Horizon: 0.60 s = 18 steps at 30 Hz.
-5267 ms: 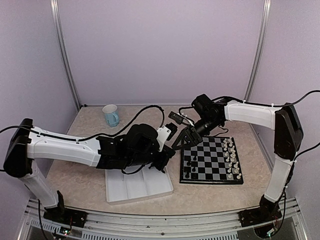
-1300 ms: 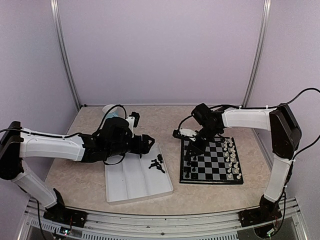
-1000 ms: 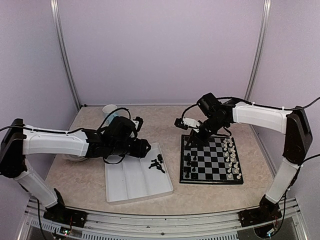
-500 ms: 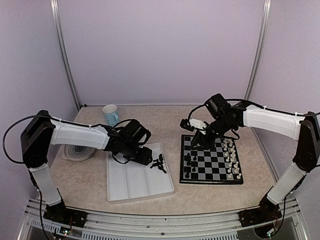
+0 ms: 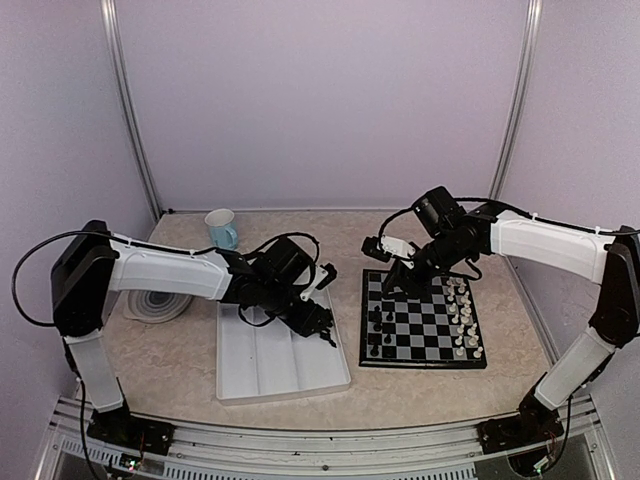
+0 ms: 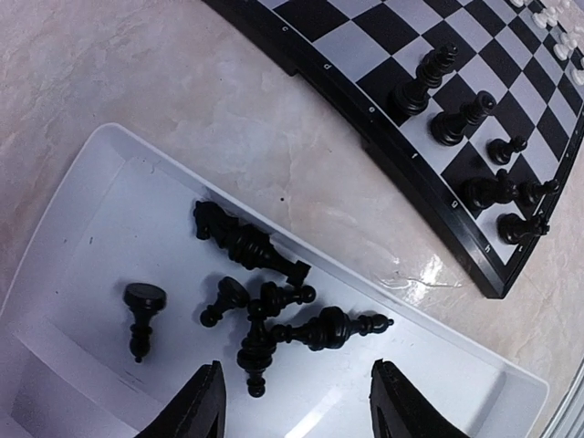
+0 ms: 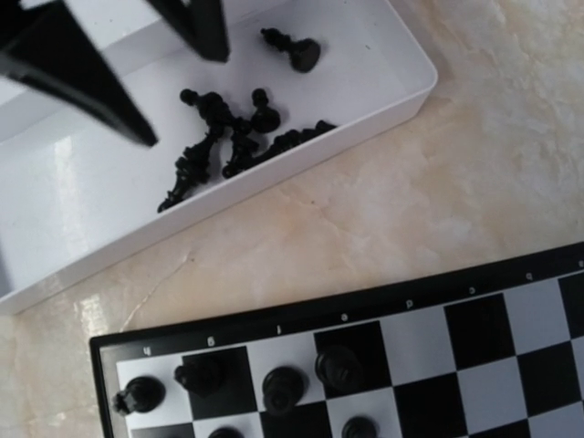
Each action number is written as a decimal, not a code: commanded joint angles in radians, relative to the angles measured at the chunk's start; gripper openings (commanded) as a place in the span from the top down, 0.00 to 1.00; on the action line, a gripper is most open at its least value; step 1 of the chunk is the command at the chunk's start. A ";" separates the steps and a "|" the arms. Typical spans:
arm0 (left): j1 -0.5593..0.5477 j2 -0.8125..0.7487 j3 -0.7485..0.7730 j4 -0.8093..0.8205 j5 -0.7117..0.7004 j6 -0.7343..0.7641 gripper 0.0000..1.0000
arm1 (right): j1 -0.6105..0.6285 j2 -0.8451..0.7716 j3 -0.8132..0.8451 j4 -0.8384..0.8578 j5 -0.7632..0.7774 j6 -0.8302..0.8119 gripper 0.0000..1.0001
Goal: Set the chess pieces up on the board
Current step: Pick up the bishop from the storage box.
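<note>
Left gripper (image 5: 317, 322) is swinging in over the right-hand compartment of the white tray (image 5: 250, 372); half a second back it was sitting further left over the tray. Right gripper (image 5: 394, 283) is hardly shifting, hanging over the far-left corner of the board (image 5: 424, 361).

Step in hand, as I'm reading it: you're reaching for the next black piece.
- Loose black chess pieces (image 6: 265, 306) are lying heaped on the tray floor, with one lone piece (image 6: 141, 315) lying apart from the heap.
- A handful more are already standing along the board's left edge.
- Left jaws are standing spread with nothing between them, just short of the heap.

Next move: you're needing to come down and single out one piece. The heap is tangled, pieces touching each other, so the outlier is probably offering the cleaner pinch.

Views:
- Left wrist is separating the heap piece by piece and showing the jaw gap.
- Overhead is reducing the heap to a dark smudge, but it is giving both arms and the white pieces (image 5: 462, 315) ranked along the board's right side.
- Right wrist is showing the heap and the board's edge. Whether the right gripper is spread or pinching anything, I cannot tell.
</note>
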 commanded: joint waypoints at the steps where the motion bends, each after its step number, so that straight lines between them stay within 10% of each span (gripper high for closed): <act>1: 0.008 0.025 0.035 -0.034 0.007 0.170 0.46 | -0.006 -0.025 -0.015 0.009 -0.016 -0.015 0.70; 18: -0.074 0.194 0.144 -0.087 -0.041 0.329 0.56 | -0.007 -0.032 -0.034 0.017 -0.025 -0.016 0.70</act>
